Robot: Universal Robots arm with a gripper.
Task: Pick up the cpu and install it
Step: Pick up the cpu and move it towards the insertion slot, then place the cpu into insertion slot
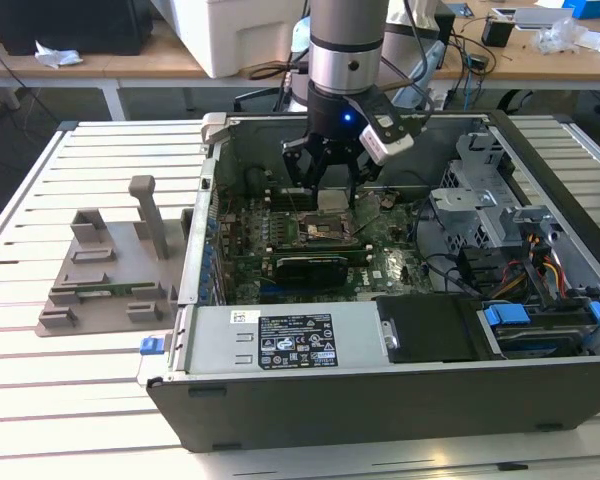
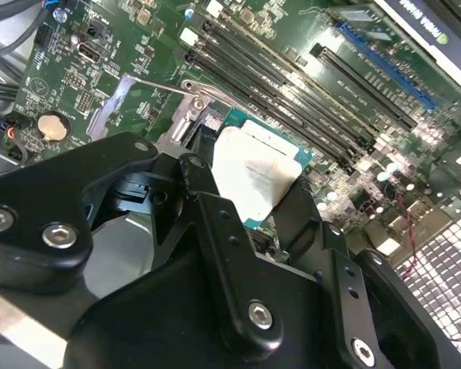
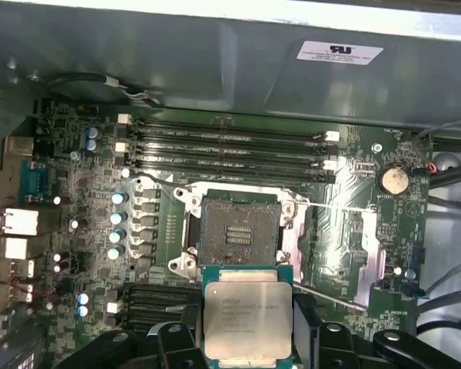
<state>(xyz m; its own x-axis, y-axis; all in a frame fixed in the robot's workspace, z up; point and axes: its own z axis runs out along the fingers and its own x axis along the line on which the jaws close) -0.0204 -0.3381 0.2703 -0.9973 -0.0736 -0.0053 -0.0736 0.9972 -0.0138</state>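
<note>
The cpu (image 3: 248, 311), a small square chip with a silver-grey top and a thin green rim, hangs flat between the black fingers (image 3: 169, 342) of my gripper (image 3: 248, 346), which is shut on its edges. It hovers just beside and above the open, bare cpu socket (image 3: 238, 234) on the green motherboard (image 3: 69, 192). The socket's metal load plate (image 3: 369, 250) is swung open to one side. In the second wrist view the cpu (image 2: 253, 173) shows between the finger tips (image 2: 207, 196). In the exterior view the gripper (image 1: 330, 195) reaches down into the open computer case (image 1: 380, 400).
Memory slots (image 3: 230, 146) run along one side of the socket. A black graphics card (image 1: 305, 268) lies nearer the case front, and drive bays with cables (image 1: 520, 270) fill the exterior view's right. A grey fixture (image 1: 110, 270) stands on the slatted table at the left.
</note>
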